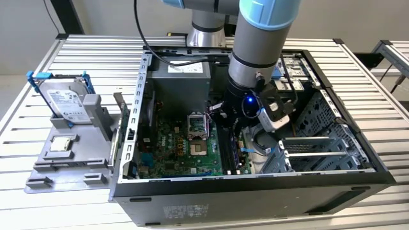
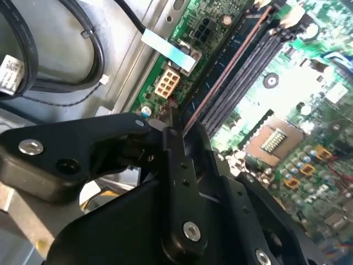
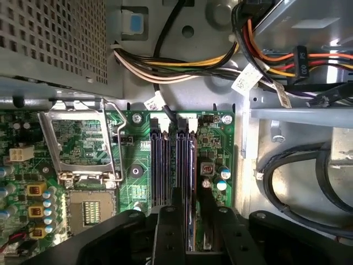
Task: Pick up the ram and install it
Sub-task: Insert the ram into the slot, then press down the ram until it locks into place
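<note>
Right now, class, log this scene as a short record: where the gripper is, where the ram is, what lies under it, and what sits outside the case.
gripper: inside the open computer case, low over the motherboard's memory slots
ram: thin stick seen edge-on between the gripper fingers, lined up along the slots
seated or not: cannot tell
motherboard: green, processor socket open
outside the case: hard drive and processor chip on a grey tray
</note>
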`<action>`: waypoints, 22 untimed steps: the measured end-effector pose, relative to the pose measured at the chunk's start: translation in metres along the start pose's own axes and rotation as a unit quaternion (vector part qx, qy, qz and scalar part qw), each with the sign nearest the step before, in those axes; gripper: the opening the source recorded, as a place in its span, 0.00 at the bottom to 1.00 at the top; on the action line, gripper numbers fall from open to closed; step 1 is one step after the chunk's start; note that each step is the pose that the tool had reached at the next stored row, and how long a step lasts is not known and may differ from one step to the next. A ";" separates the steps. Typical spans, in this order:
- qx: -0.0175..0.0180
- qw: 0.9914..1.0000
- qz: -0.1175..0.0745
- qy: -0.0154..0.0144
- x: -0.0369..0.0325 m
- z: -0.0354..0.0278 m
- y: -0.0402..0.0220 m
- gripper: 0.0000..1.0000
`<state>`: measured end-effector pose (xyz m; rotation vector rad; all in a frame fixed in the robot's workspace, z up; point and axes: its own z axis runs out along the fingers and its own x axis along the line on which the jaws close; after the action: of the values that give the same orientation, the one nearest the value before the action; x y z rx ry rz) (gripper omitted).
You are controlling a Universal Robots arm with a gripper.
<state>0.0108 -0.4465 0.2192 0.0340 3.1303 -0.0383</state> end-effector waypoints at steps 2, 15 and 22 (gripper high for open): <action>0.000 1.000 0.000 0.000 -0.0001 -0.0092 -0.0002 1.00; 0.000 1.000 0.001 0.000 -0.0004 -0.0362 -0.0009 0.00; 0.000 1.000 0.001 0.000 -0.0004 -0.0368 -0.0009 0.00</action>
<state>0.0108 -0.4465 0.2560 0.0358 3.1303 -0.0381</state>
